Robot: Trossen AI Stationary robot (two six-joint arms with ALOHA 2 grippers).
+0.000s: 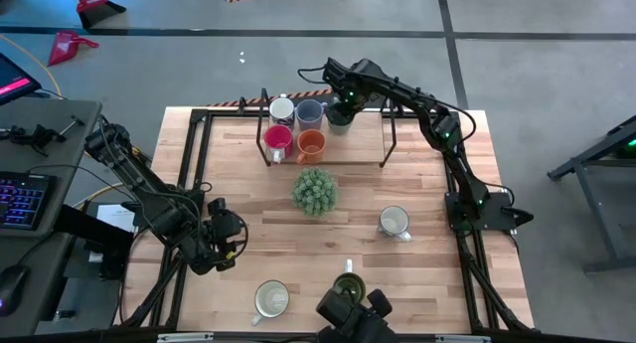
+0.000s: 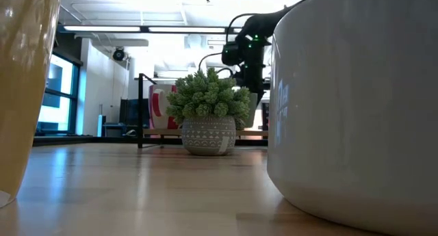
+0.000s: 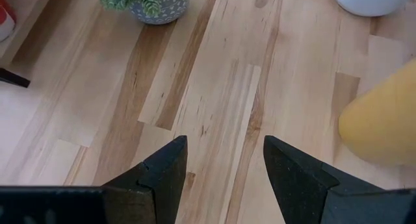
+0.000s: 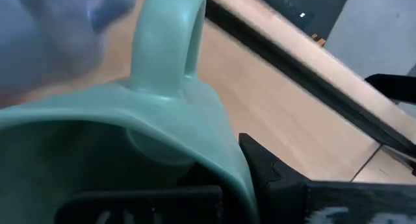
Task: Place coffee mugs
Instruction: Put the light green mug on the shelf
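Here the table lies under me, pale wood planks, with a black wire rack standing at its far edge. My right arm reaches out over that rack, and my right hand is clamped together on the rim of a green mug, held at the rack beside the pale blue mug. My left arm is drawn back over the table's left side, and my left hand hovers well above bare wood with its fingers apart and nothing between them. Near the middle of the table sits the spiky plant in its patterned pot. On the rack a white mug stands at the back next to the pale blue one, and in front of them are the red mug and the orange mug, all close together. Off the rack, a grey mug stands to the right of the plant, a cream mug sits near the front edge, and a second green mug stands just right of that one.
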